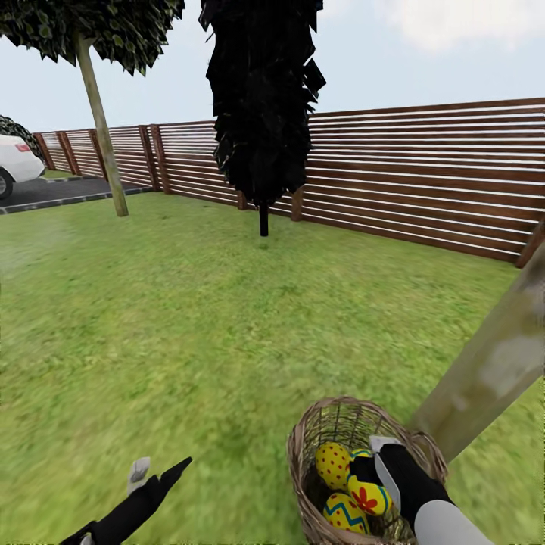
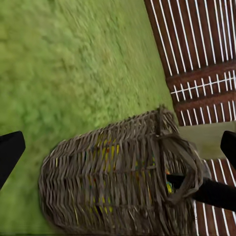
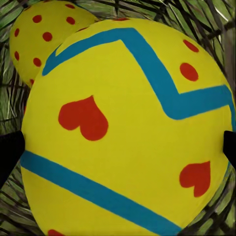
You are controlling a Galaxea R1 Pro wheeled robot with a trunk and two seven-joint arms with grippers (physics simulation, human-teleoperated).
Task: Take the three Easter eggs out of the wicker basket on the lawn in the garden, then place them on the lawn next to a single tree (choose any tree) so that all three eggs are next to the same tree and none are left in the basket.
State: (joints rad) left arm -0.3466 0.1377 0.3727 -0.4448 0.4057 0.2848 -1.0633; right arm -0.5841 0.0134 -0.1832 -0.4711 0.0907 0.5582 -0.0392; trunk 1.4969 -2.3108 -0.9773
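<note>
The basket (image 1: 362,469) stands on the lawn (image 1: 189,325) close to the robot, just beside the base of a pale leaning trunk (image 1: 492,363) that rises to its right. All three eggs lie inside it: a dotted egg (image 1: 333,463) toward the back, a zigzag egg (image 1: 345,513) nearest the robot, and between them a third egg (image 1: 369,496) with a red mark. The right gripper (image 1: 365,484) reaches down into the basket from the right and sits at this third egg; in the right wrist view that egg (image 3: 128,132) lies squarely between the two dark fingertips (image 3: 9,152), which show at either side of it, with the dotted egg (image 3: 42,39) just behind. The jaws look closed around the egg, though actual contact at the pads cannot be made out. The left gripper (image 1: 160,473) hovers low over bare grass, well to the left of the basket, its fingers spread with nothing between them; its wrist view looks at the basket's woven wall (image 2: 118,187) from the side, with yellow showing through the weave. Farther off, a black column-shaped tree (image 1: 261,98) stands before the slatted fence (image 1: 424,174), and another tree (image 1: 102,129) leans near a white car (image 1: 15,163).
</note>
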